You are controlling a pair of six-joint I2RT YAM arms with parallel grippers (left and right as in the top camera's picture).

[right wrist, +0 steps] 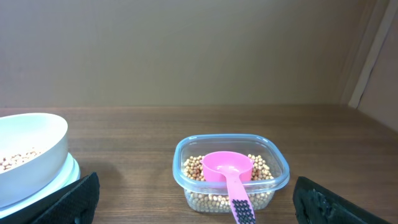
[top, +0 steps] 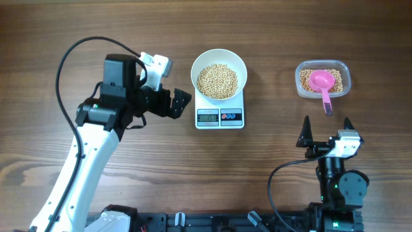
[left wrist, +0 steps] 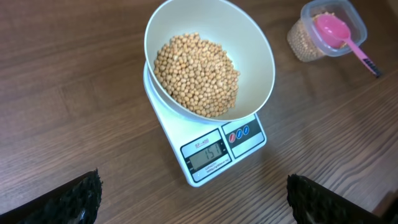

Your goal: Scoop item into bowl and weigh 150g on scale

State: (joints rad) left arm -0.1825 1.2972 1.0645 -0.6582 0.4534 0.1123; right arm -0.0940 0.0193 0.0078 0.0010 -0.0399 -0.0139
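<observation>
Both of my tools are released and hold nothing. My left gripper hangs over the table just left of the scale, its dark fingers spread wide and pointing right toward it, touching neither the scale nor the bowl. My right gripper sits at the near right, jaws equally wide, fingertips pointing toward the far side, with bare wood between them.

The white bowl stands on the scale, at the far middle of the table, and covers most of the platform; only the front strip with the display and three buttons shows. The beans lie heaped in the bowl's bottom, well below the rim. The display is lit (my left wrist camera shows digits, but too blurred to read with any confidence).

At the far right, well apart from the scale, stands the clear tub with more beans in it. The pink scoop rests in the tub on those beans, its handle sticking out over the near rim toward my right gripper, which is close to it but apart.
</observation>
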